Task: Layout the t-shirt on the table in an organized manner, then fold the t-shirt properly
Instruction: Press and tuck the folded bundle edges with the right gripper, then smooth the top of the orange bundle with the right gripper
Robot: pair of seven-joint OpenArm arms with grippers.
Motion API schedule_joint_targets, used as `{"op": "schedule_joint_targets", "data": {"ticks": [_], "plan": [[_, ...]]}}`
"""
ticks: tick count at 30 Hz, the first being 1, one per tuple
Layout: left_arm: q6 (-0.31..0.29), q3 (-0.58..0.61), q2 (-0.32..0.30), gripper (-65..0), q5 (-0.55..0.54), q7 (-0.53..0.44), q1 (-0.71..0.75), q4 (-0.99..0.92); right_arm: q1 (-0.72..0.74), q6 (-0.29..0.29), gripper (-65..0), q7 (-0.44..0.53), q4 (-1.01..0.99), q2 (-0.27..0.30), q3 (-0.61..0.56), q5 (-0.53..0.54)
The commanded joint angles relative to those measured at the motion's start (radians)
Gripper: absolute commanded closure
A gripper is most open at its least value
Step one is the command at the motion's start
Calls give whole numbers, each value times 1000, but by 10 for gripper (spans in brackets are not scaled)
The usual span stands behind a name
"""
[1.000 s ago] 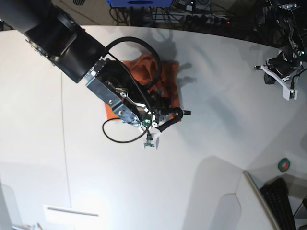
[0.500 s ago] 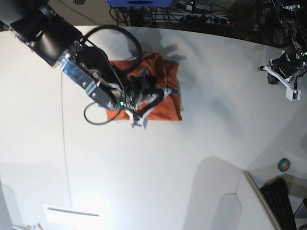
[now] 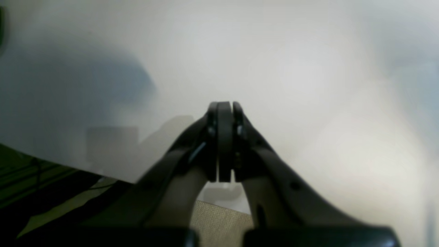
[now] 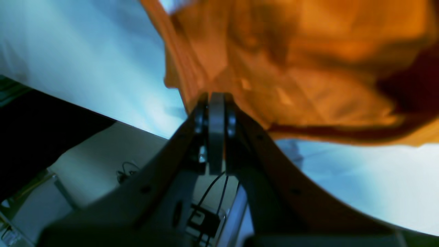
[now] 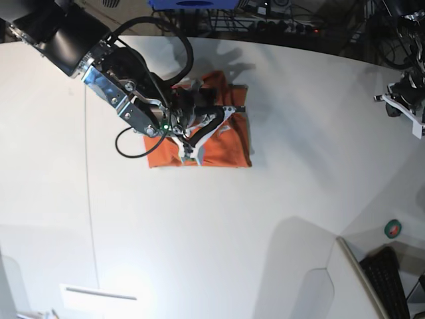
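The t-shirt (image 5: 226,143) lies as a compact, roughly rectangular orange bundle on the upper middle of the white tabletop (image 5: 199,232), its layers stacked, so that it appears already folded or close to it rather than spread flat. In the right wrist view the right gripper (image 4: 216,99) shows its jaws pressed together with no gap; the cloth (image 4: 291,68) sits just beyond the tips, and whether a hem is pinched between them cannot be told. The base view places this gripper (image 5: 229,113) low over the upper part of the bundle, a position suited to pressing down or tucking a layer. The arm and its looped black cable (image 5: 136,146) cover the bundle's left portion and hide the neckline and sleeves, so the neatness of the fold cannot be judged there.

Farther off, at the tabletop's right edge, the left gripper (image 5: 405,106) is parked well apart from the shirt. Its wrist view shows the jaws clenched on nothing (image 3: 224,109), with only bare white surface (image 3: 308,68) ahead. A thin seam line (image 5: 87,173) runs down the left of the tabletop. Off the near right corner sit a green tape roll (image 5: 394,228) and a black keyboard (image 5: 388,282), neither in the way of the work.
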Motion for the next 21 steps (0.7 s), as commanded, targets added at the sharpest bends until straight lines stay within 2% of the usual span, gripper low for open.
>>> {"op": "schedule_joint_targets", "data": {"ticks": [1,3,5,9,13,16,21], "plan": [[-3,-9,-27,0,-8,-14,0,15,13,1,0,1,13,8,7,9],[-3,-8,-26,0,-8,-14,0,14,13,1,0,1,13,22,1,9],[-3,-6,-21,0,-8,-14,1,10,13,1,0,1,0,11,-2,9],[-3,-2,-20,0,-8,-13,1,12,55,1,0,10,-99,-75,-69,7],[-3,-2,-18,0,-8,-10,0,17,113,1,0,96,-229,-130,-201,10],[-3,-2,-18,0,-8,-10,0,17,132,1,0,109,-280,-173,-230,10],[-3,0,-18,0,-8,-10,0,12,170,1,0,110,-292,-190,-253,9]]}}
